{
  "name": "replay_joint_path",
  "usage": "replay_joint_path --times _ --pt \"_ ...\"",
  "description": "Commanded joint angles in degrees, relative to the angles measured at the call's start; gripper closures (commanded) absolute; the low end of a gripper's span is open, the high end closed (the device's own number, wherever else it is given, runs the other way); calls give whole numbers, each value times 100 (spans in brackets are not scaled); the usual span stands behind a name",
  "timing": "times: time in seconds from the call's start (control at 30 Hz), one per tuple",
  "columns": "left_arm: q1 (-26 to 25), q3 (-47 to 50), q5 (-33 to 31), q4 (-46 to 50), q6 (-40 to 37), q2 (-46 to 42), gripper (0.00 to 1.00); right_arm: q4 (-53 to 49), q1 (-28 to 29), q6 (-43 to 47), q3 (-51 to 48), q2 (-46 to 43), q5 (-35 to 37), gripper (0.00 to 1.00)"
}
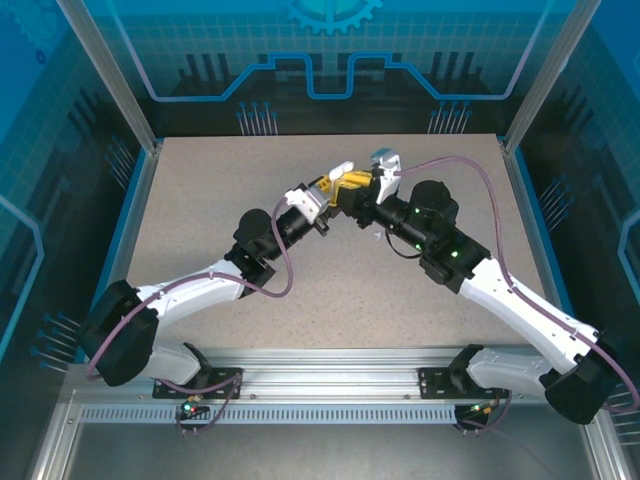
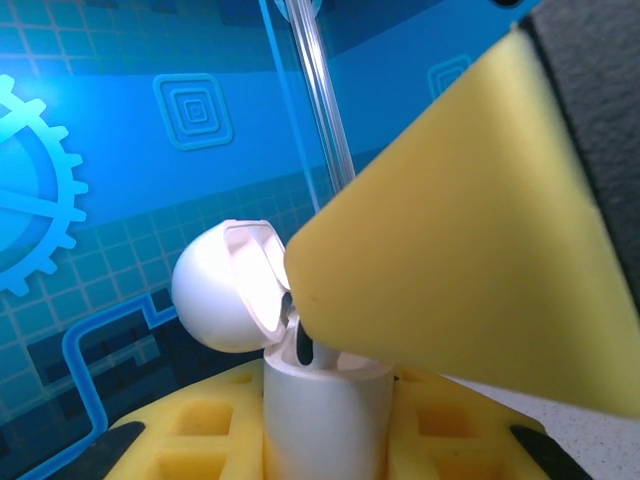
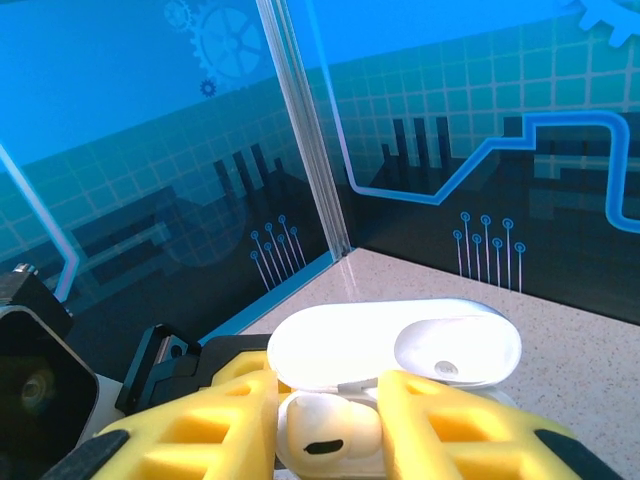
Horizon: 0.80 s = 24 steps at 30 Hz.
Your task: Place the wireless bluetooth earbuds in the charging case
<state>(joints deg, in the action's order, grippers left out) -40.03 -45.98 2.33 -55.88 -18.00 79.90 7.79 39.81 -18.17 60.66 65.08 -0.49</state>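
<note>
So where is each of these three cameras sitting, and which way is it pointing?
Top external: above and behind the arm bases, looking down on the table; both arms show, left gripper and right gripper nose to nose mid-table.
Left wrist: on the left arm, looking along its yellow fingers at the open charging case they hold.
Right wrist: on the right arm, facing the back-left corner over its fingers, a white earbud between them.
Shared: both wrist views show the case.

The charging case [image 2: 325, 415] and earbud [image 3: 330, 432] are white. The pads [image 3: 420, 405] are yellow. The bench [image 1: 400, 290] is speckled beige. The backdrop [image 1: 200, 50] is gridded blue, with a lighter gear [image 1: 333, 12] at twelve o'clock.
</note>
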Motion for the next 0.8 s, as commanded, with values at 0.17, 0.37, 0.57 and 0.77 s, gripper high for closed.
replay_joint_path --times 0.17,0.37,0.57,0.77 --pt "-42 -118 -66 -223 213 -128 100 -500 -149 -469 630 289 -57 59" --pt "-38 -52 -105 -178 337 -192 100 -666 -279 -840 951 501 -175 56" --pt "-35 56 -194 -117 488 -263 100 -666 -351 -1141 1029 600 -318 52" --pt "-35 159 -280 -54 534 -317 100 -546 -410 -1377 1091 602 -435 39"
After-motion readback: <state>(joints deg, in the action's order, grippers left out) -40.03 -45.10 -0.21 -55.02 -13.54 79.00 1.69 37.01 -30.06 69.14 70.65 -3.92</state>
